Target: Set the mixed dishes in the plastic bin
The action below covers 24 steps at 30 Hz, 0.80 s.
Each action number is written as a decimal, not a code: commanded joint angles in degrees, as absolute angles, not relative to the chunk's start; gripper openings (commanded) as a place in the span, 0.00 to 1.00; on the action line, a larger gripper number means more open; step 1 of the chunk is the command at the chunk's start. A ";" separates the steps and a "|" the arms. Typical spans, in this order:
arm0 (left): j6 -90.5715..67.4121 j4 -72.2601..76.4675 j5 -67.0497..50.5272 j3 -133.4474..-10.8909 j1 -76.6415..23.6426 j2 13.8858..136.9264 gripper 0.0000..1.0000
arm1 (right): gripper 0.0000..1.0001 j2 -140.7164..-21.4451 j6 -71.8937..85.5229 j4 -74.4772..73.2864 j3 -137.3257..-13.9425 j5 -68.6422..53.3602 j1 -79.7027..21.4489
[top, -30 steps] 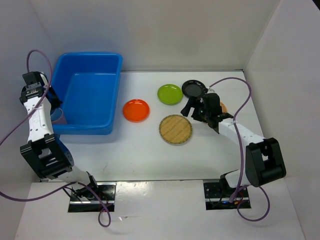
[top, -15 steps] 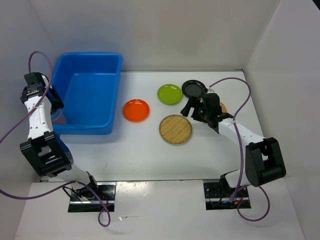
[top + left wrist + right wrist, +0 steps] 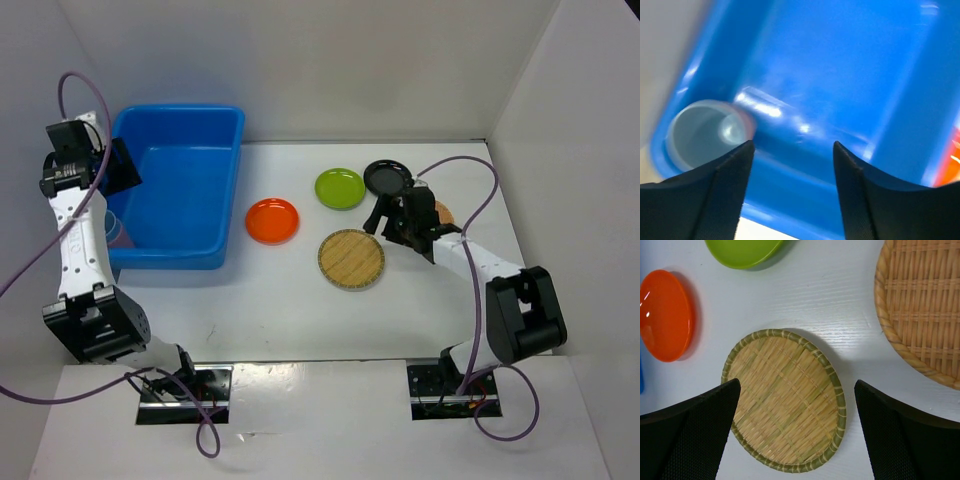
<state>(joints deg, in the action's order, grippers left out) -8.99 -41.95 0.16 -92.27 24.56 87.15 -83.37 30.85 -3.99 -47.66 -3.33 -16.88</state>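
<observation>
The plastic bin (image 3: 180,190) is a bright blue tub at the far left. A cup (image 3: 707,132), pale blue-grey inside with a pink edge, stands upright in the bin's near-left corner (image 3: 115,228). My left gripper (image 3: 118,170) (image 3: 791,145) hangs open above the bin's left side, holding nothing. An orange plate (image 3: 272,221) (image 3: 665,315), a lime-green plate (image 3: 340,188) (image 3: 742,250) and a black plate (image 3: 386,177) lie on the table. My right gripper (image 3: 385,215) (image 3: 796,384) hovers open over a green-rimmed woven plate (image 3: 351,259) (image 3: 785,415). A second tan woven plate (image 3: 925,310) lies mostly under that arm.
White walls close in the table at the back and on both sides. The bin (image 3: 850,75) fills most of the left wrist view. A purple cable (image 3: 470,215) loops over the right arm near the woven plates.
My left gripper has opened and moved up and toward the back along the bin's left side, leaving the cup in the bin. The right arm has barely shifted.
</observation>
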 commanded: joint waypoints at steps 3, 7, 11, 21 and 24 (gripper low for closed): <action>-6.69 -34.21 -20.17 -91.41 19.17 75.70 0.77 | 0.99 -76.83 34.18 -5.19 -45.36 2.37 -16.62; -6.68 -28.75 -35.66 -88.87 12.33 72.43 0.86 | 0.99 -71.99 36.82 -2.82 -39.31 -2.54 -15.03; -7.38 -25.76 -48.66 -87.02 9.41 73.03 0.91 | 0.97 -69.44 39.63 -1.07 -35.25 -4.74 -15.03; -8.17 -23.47 -52.56 -83.41 9.40 73.56 0.96 | 0.86 -68.38 44.74 8.53 -26.02 -12.22 -15.03; -9.40 -21.63 -55.45 -81.83 9.40 73.56 0.97 | 0.78 -70.74 44.74 9.76 -24.79 -12.22 -15.03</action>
<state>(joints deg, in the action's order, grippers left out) -8.32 -26.20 -50.28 -82.63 9.23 74.00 -69.95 43.64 4.21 -25.71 -11.29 -15.33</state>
